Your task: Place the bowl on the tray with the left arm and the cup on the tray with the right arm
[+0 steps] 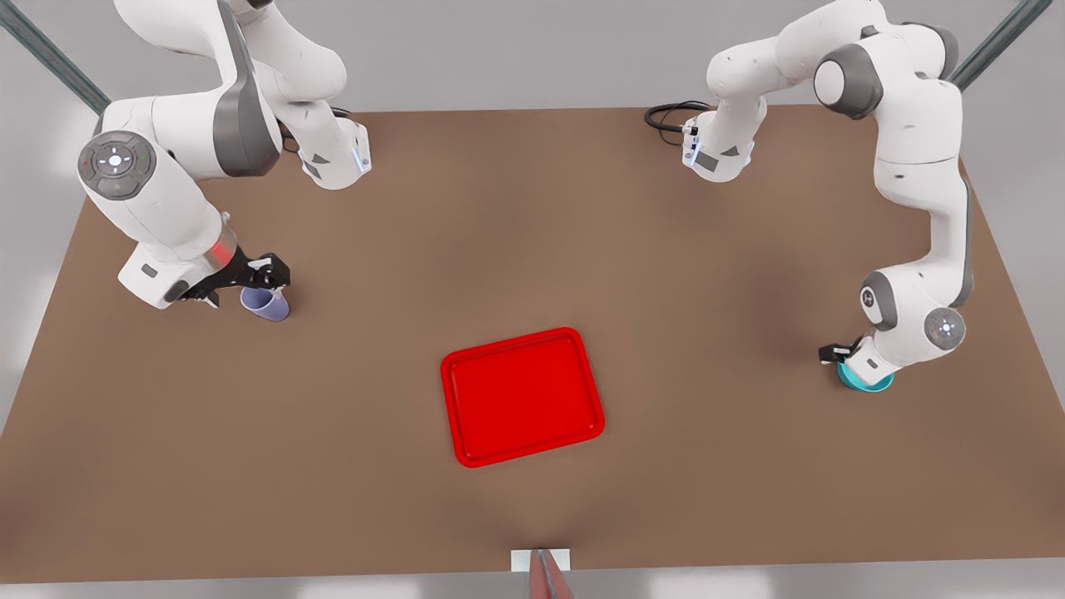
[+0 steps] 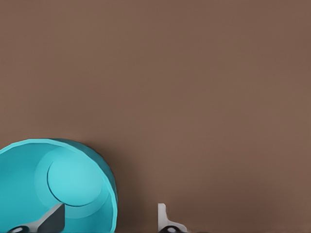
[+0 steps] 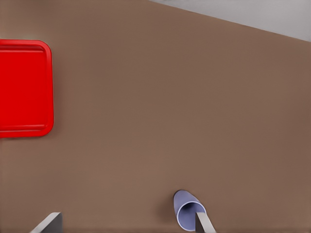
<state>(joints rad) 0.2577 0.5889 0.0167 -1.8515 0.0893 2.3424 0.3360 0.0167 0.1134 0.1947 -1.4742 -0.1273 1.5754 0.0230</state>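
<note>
The smooth round turquoise bowl (image 1: 865,381) sits on the matte brown worktop (image 1: 666,291) at about 3 o'clock from the flat red tray (image 1: 522,396), which holds nothing; the left gripper (image 2: 109,221) is at the bowl with its fingers apart, one finger (image 2: 51,219) inside the bowl and the other outside its wall. The tapered lavender cup (image 1: 266,303) lies at about 10 o'clock from the tray. The right gripper (image 3: 129,223) is wide open there, with one finger (image 3: 204,222) at the cup's mouth.

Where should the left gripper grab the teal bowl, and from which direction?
On the rim wall, from above. The bowl sits upright and open, too wide to span, so pinch its thin wall, one finger inside and one outside. The left gripper already straddles the rim that way.
</note>
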